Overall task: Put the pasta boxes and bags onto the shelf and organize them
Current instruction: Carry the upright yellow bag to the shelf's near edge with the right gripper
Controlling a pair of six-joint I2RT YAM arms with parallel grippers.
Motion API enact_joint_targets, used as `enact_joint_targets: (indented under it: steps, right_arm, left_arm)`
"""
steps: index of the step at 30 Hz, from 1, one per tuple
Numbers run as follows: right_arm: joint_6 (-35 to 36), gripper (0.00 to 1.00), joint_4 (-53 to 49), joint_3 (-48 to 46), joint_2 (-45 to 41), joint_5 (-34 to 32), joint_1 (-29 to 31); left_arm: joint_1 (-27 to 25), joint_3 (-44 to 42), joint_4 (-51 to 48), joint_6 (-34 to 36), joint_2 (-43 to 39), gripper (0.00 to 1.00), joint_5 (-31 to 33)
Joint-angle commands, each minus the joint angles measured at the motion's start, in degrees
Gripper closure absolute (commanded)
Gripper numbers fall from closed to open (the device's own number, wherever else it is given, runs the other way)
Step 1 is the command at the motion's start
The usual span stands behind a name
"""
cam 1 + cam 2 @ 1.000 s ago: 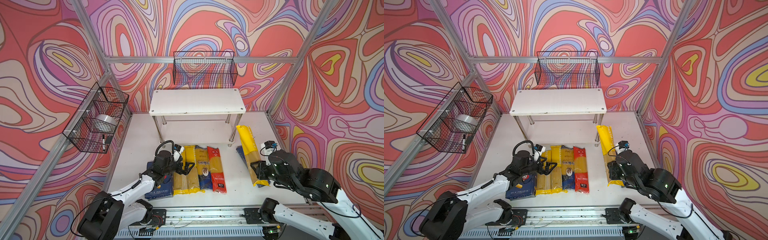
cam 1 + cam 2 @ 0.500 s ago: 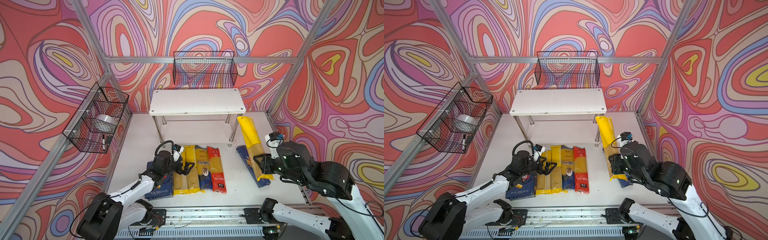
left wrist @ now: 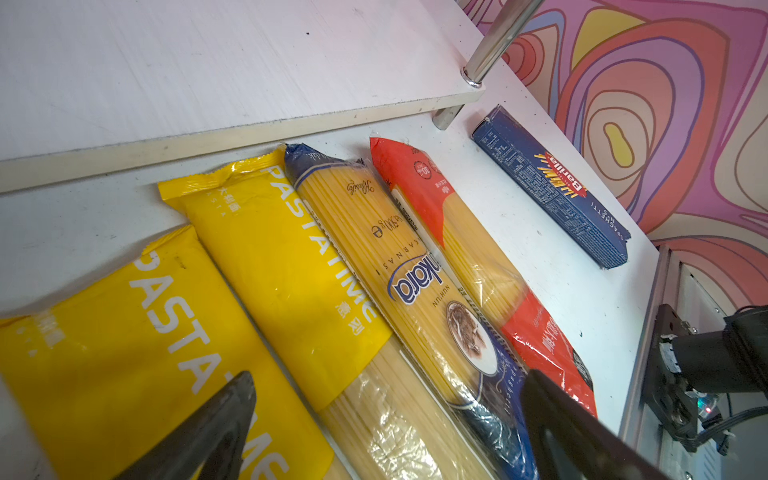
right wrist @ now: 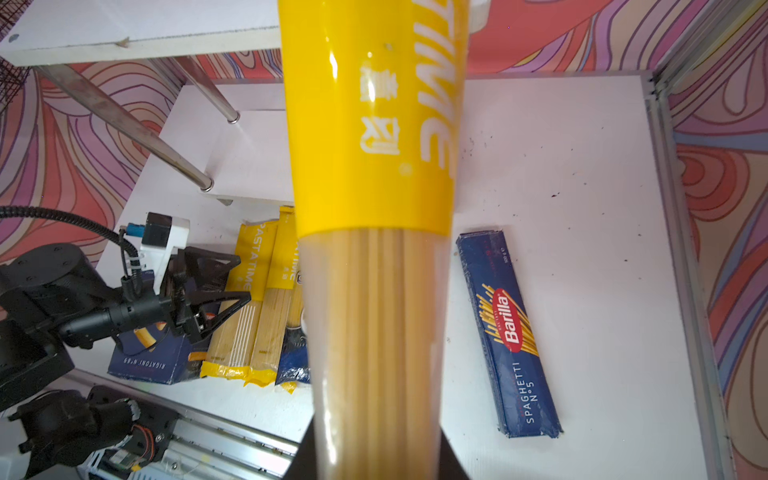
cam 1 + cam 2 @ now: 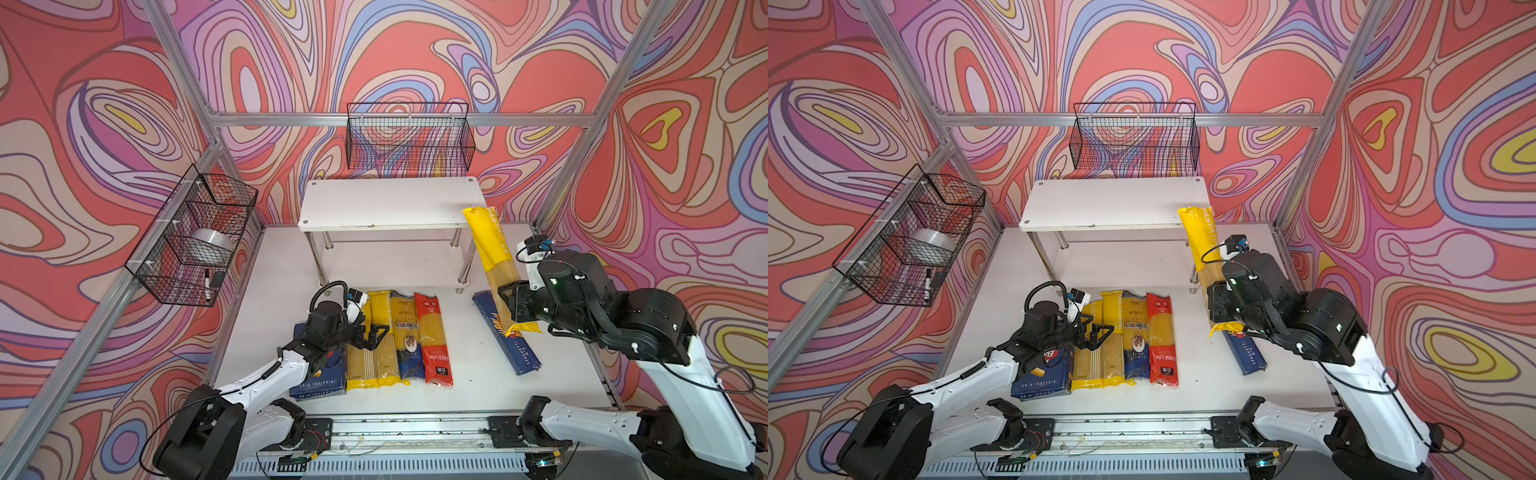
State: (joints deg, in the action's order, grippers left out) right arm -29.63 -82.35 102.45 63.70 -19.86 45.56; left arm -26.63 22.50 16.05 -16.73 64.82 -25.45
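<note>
Yellow PASTATIME bag (image 5: 490, 249), clamped near its lower end by the right gripper (image 5: 510, 301), rose higher above the table (image 5: 457, 386) within the last second, clear of the long Barilla carton (image 5: 523, 351); its top stood by the right corner of the upper board of the shelf (image 5: 390, 203), seemingly ready for placing. Left gripper (image 5: 373, 334) hovered, jaws apart, over the four bags (image 5: 405, 332) lying in a row

Walls (image 5: 104, 124) swirl red, pink, purple, blue, yellow. Shelf (image 5: 390, 203) white, legs (image 5: 467, 257) chrome; worktop (image 5: 478, 386) white. One yellow bag (image 5: 486, 245) right, two yellow bags (image 5: 380, 305) left, beside a dark blue bag (image 5: 405, 332) and a red bag (image 5: 432, 336). Narrow box (image 5: 519, 353) and wide box (image 5: 1042, 374) dark blue, red ovals. Baskets (image 5: 409, 137) black.
</note>
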Motion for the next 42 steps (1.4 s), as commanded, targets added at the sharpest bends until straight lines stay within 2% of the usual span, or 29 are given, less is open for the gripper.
enact_joint_targets:
  steps: [1,15,19,28,42]
  right_arm:
    - [2.35,1.00,5.40,5.64,2.39,-4.95,0.27]
    - [8.96,1.00,5.35,23.29,18.16,-10.29,-0.69]
    - [10.28,1.00,5.65,27.58,22.06,-3.90,-5.69]
    - [13.40,1.00,10.50,26.99,26.27,6.43,-17.28]
    - [15.74,1.00,12.12,33.16,35.05,13.06,-25.46]
  left_arm:
    - [-0.17,-0.18,-0.06,0.12,-0.57,0.00,-0.12]
    - [-0.14,-0.65,0.47,-0.14,-1.31,0.00,-0.31]
    - [-0.21,-0.71,0.65,-0.18,-1.47,0.00,-0.44]
    - [-0.17,-0.88,-0.59,1.04,-3.16,0.00,0.86]
    - [-0.27,0.07,-0.75,1.48,-0.85,0.00,0.23]
